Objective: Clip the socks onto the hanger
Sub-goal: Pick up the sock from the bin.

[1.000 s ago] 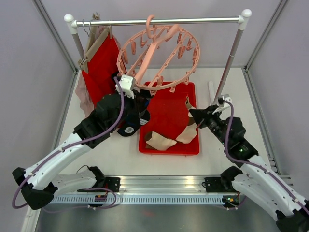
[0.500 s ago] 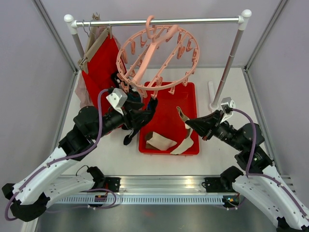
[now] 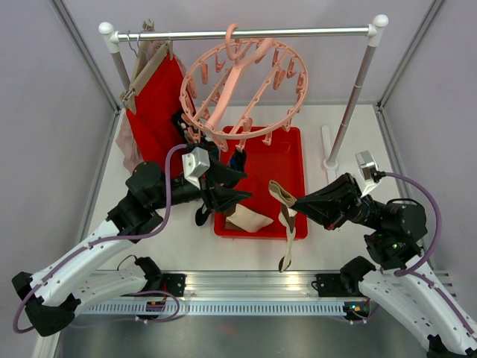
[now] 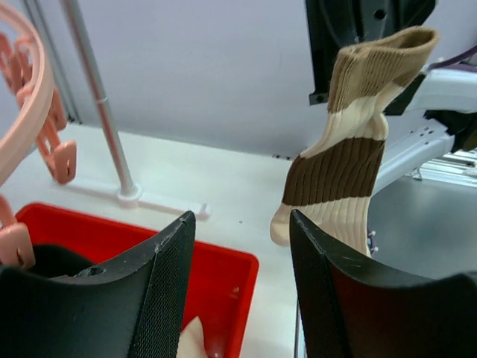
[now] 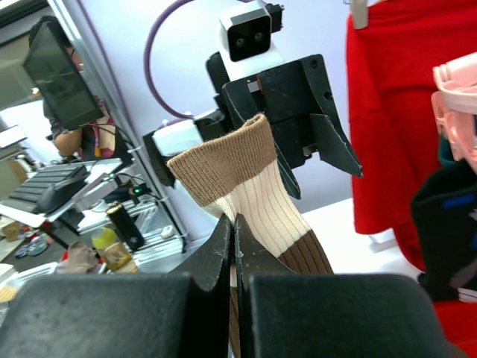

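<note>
My right gripper [image 3: 297,204] is shut on a beige and brown striped sock [image 3: 285,221] and holds it in the air over the red tray's [image 3: 298,230] near right corner; the sock hangs down past the tray edge. In the right wrist view the sock [image 5: 253,194] sticks up from my closed fingers [image 5: 223,253]. My left gripper [image 3: 240,185] is open and empty, pointing right towards that sock [image 4: 350,149]. The pale-pink ring hanger [image 3: 242,82] hangs from the rail above the tray. A dark sock [image 3: 200,212] hangs below my left wrist. A beige sock [image 3: 250,221] lies in the tray.
A red cloth [image 3: 156,112] on a wooden hanger hangs at the left of the metal rail [image 3: 246,33]. The rail's right post [image 3: 350,112] stands to the right of the tray. Dark socks [image 3: 182,123] hang clipped at the ring's left side.
My right gripper has lifted the striped sock out of the tray and drawn it back towards the near right. My left gripper has swung right and opened towards the sock.
</note>
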`<control>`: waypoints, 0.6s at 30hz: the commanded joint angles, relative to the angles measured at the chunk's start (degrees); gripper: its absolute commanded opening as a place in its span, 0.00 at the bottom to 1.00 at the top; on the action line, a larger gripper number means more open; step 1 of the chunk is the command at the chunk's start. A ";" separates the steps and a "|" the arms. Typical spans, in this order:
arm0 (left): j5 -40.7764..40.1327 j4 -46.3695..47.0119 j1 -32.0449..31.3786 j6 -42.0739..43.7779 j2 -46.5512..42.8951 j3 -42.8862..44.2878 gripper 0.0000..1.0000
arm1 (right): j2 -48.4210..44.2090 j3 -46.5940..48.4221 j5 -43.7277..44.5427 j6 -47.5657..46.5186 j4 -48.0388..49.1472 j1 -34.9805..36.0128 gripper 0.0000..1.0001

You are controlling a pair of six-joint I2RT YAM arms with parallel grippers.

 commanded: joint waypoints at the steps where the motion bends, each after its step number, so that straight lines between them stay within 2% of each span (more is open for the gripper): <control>1: 7.41 11.18 0.22 -3.93 0.89 -0.18 0.59 | -0.33 1.14 -2.28 4.19 6.31 0.22 0.00; 8: 10.93 21.47 0.05 -11.14 5.72 -0.53 0.59 | 0.90 0.79 -1.93 4.27 6.22 0.14 0.00; 18: 12.25 29.13 -0.22 -16.23 9.42 0.09 0.59 | 1.77 0.27 -1.49 3.84 5.70 0.14 0.00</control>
